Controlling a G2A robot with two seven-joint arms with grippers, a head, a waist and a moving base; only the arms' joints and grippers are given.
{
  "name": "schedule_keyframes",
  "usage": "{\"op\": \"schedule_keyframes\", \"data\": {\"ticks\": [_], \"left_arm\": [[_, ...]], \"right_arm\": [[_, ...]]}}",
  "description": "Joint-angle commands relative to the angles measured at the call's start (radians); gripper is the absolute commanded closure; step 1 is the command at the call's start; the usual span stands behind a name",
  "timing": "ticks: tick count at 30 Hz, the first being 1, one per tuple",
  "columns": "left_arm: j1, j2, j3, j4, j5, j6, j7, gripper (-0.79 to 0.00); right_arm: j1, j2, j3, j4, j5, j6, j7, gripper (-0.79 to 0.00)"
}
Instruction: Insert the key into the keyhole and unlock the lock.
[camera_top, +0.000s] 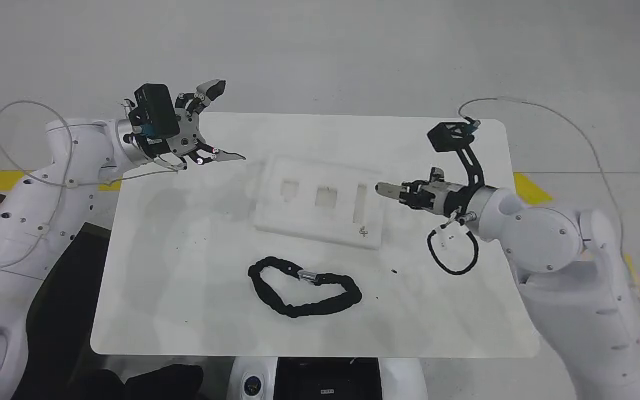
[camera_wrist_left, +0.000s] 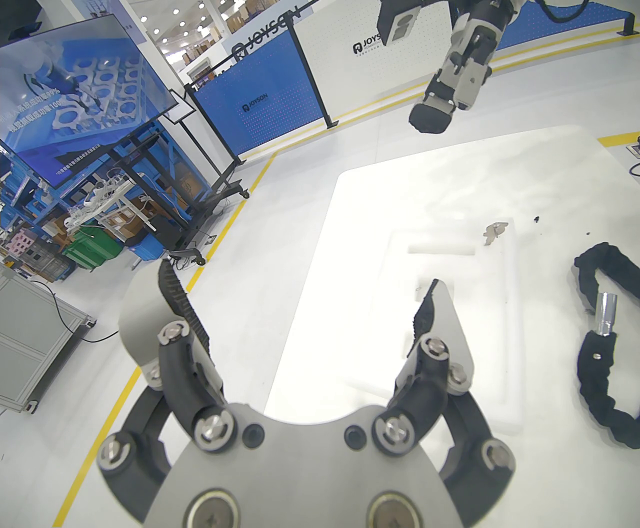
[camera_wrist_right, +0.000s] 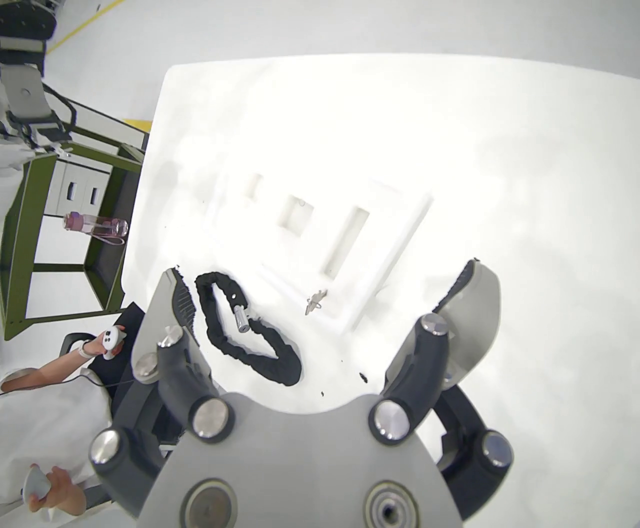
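Left gripper (camera_top: 222, 122) held over the table's (camera_top: 170, 300) far left corner, claw spread wide, nothing in it. Right gripper (camera_wrist_right: 322, 275) up in the air by the right end of the white foam tray (camera_top: 300, 212), claw likewise released and empty. Small metal key (camera_top: 366, 232) lies flat on the tray's robot-side right corner. Black sleeved chain lock (camera_top: 303, 285) lies looped on the table just in front of the tray. Its metal cylinder (camera_top: 312, 277) is exposed, apart from the key.
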Motion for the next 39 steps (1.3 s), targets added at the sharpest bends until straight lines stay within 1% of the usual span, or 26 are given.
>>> {"op": "schedule_keyframes", "data": {"ticks": [1, 6, 11, 17, 20, 26, 27, 29, 31, 34, 35, 37, 39], "left_arm": [[0.0, 0.0, 0.0, 0.0, 0.0, 0.0, 0.0, -0.785], [0.0, 0.0, 0.0, 0.0, 0.0, 0.0, 0.0, -0.785], [0.0, 0.0, 0.0, 0.0, 0.0, 0.0, 0.0, -0.785], [0.0, 0.0, 0.0, 0.0, 0.0, 0.0, 0.0, -0.785], [0.0, 0.0, 0.0, 0.0, 0.0, 0.0, 0.0, -0.785], [0.0, 0.0, 0.0, 0.0, 0.0, 0.0, 0.0, -0.785], [0.0, 0.0, 0.0, 0.0, 0.0, 0.0, 0.0, -0.785], [0.0, 0.0, 0.0, 0.0, 0.0, 0.0, 0.0, -0.785], [0.0, 0.0, 0.0, 0.0, 0.0, 0.0, 0.0, -0.785], [0.0, 0.0, 0.0, 0.0, 0.0, 0.0, 0.0, -0.785], [0.0, 0.0, 0.0, 0.0, 0.0, 0.0, 0.0, -0.785], [0.0, 0.0, 0.0, 0.0, 0.0, 0.0, 0.0, -0.785], [0.0, 0.0, 0.0, 0.0, 0.0, 0.0, 0.0, -0.785]], "right_arm": [[0.009, -0.002, -0.028, 0.0, 0.001, 0.008, 0.015, -0.785], [0.055, -0.013, -0.124, 0.019, -0.02, 0.021, 0.052, -0.785], [0.116, -0.028, -0.224, 0.067, -0.037, 0.016, 0.087, -0.785], [0.191, -0.052, -0.332, 0.137, -0.028, 0.064, 0.135, -0.785], [0.22, -0.065, -0.375, 0.171, -0.029, 0.093, 0.134, -0.785], [0.251, -0.083, -0.429, 0.219, -0.034, 0.144, 0.141, -0.785], [0.256, -0.085, -0.436, 0.225, -0.036, 0.149, 0.145, -0.77], [0.262, -0.089, -0.445, 0.237, -0.038, 0.164, 0.15, -0.699], [0.268, -0.091, -0.452, 0.249, -0.046, 0.181, 0.159, -0.686], [0.274, -0.094, -0.457, 0.26, -0.053, 0.2, 0.175, -0.554], [0.275, -0.094, -0.458, 0.263, -0.053, 0.202, 0.181, -0.526], [0.276, -0.095, -0.461, 0.273, -0.058, 0.205, 0.186, -0.505], [0.277, -0.096, -0.46, 0.284, -0.063, 0.211, 0.189, -0.428]]}}
